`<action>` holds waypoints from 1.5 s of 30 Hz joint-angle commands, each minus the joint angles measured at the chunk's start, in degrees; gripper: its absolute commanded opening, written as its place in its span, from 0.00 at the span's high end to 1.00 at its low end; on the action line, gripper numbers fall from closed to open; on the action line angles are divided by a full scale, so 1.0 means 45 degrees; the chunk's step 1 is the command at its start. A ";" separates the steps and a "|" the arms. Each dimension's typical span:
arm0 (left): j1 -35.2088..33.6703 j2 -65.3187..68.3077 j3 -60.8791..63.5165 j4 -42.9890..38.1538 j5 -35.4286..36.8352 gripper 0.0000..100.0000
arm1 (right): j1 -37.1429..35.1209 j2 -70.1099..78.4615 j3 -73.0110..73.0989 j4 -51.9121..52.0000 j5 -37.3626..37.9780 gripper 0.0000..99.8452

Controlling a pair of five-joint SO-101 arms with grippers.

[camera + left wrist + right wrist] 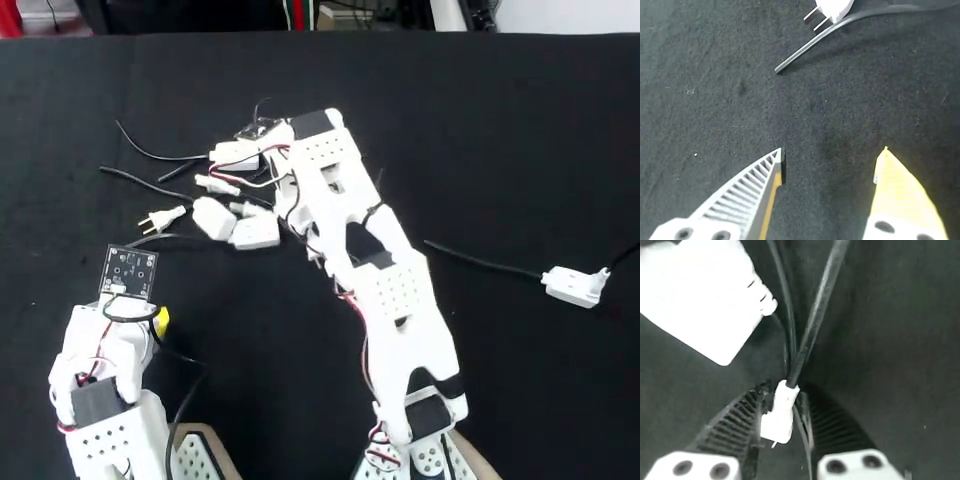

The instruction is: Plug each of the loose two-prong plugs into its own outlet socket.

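Observation:
My right gripper (782, 427) is shut on a small white two-prong plug (777, 416), whose black cable (812, 325) runs away from the fingers. A white outlet socket (705, 295) lies close beside it. In the high view this gripper (235, 154) sits in a cluster of white sockets (255, 232) and plugs (215, 185) at the table's middle left. My left gripper (830, 155) hangs open over bare black cloth, holding nothing. A loose plug (830, 9) with two metal prongs lies ahead of it, also seen as the plug (160, 218) left of the cluster.
Another white socket (572, 286) with a black cable lies alone at the right. Loose black cables (150, 155) trail left from the cluster. The table is covered in black cloth (480, 140), open at the far right and back.

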 commanded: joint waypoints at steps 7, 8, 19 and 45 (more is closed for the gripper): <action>0.0029 0.0039 0.0225 -0.0020 -0.0039 0.71 | 0.1543 -0.3409 0.1495 0.0391 0.1934 0.98; 0.0029 0.0039 0.0225 -0.0020 -0.0039 0.71 | 0.1739 -0.3370 0.1670 0.0254 0.2090 0.96; 0.0029 0.0039 0.0225 0.0020 -0.0039 0.71 | 0.3321 -0.3604 0.3526 -0.0215 0.2559 0.76; 0.0010 0.0039 0.0225 0.0059 -0.0039 0.71 | 0.3634 -0.5656 0.8274 -0.3653 0.5744 0.77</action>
